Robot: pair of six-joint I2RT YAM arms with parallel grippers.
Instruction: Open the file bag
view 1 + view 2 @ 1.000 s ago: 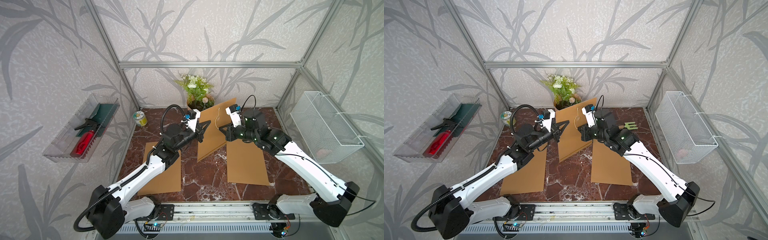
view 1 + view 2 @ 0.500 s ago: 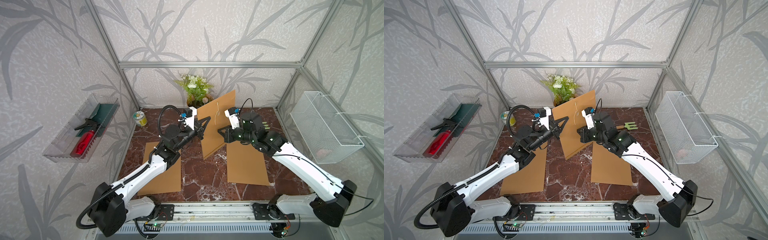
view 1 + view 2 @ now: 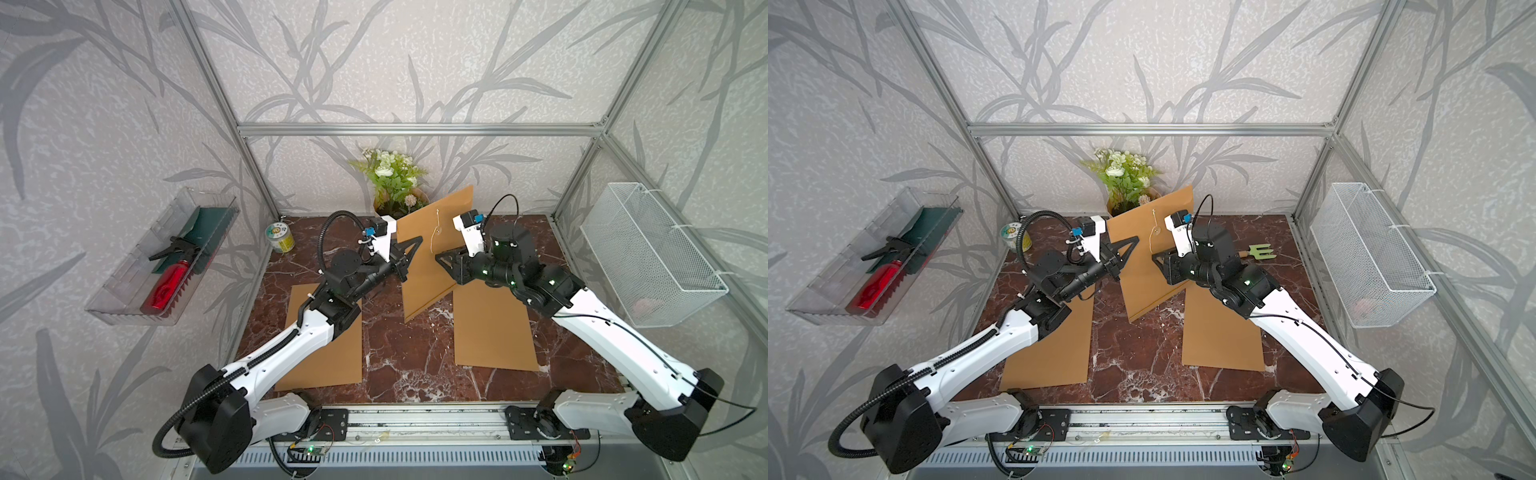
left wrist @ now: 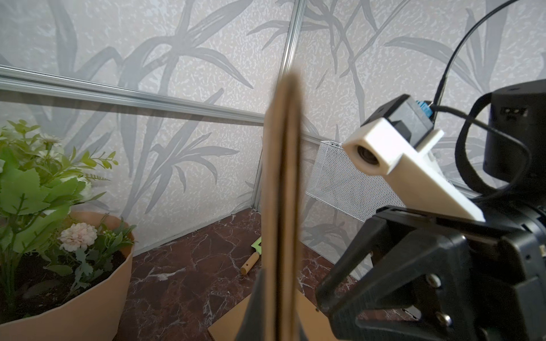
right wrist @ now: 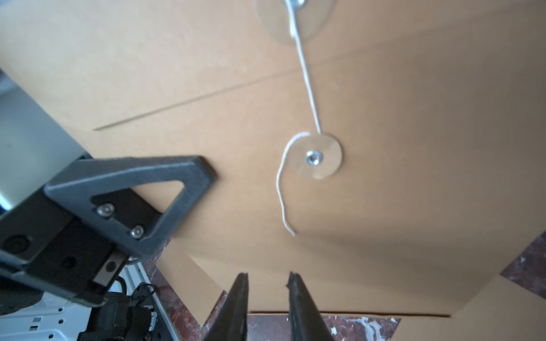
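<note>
File bag is hanging upright between both arms, above the counter. Left gripper is pinching its side edge. Right gripper is gaping a little, holding nothing, just below the loose string. The string's top disc is getting cut off, blurry.

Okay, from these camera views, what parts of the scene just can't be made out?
Brown paper file bag, left wrist view: edge-on and blurred, so its face is hidden.
Upper round paper disc of its string tie, right wrist view: blurred, cut by the picture's edge.
Pale pink thing in the white wire basket, both top views: too small, veiled by mesh.
</note>
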